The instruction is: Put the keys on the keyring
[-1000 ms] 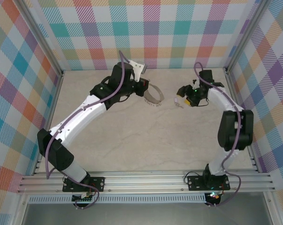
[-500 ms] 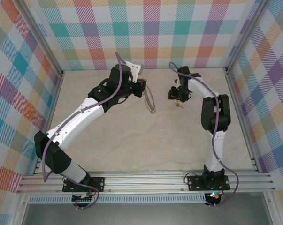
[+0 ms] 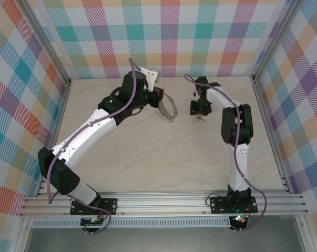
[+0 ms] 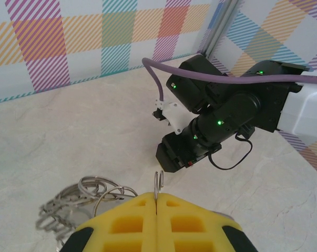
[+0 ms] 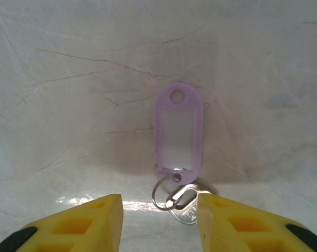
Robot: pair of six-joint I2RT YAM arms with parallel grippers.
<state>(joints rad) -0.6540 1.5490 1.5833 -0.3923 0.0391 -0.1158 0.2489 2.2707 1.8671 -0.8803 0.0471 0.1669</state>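
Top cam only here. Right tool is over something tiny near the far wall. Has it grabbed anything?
Observer: No. On the right wrist cam, the right tool has its jaws apart with the key between them, nothing pinched.
Operator: How's the key lying?
Observer: Flat on the table, partly hidden by one finger. Its lilac tag lies just beyond the fingertips.
Operator: And the left side?
Observer: On the left wrist cam, the left tool is shut on a thin edge of the keyring, which stands up between the fingers.
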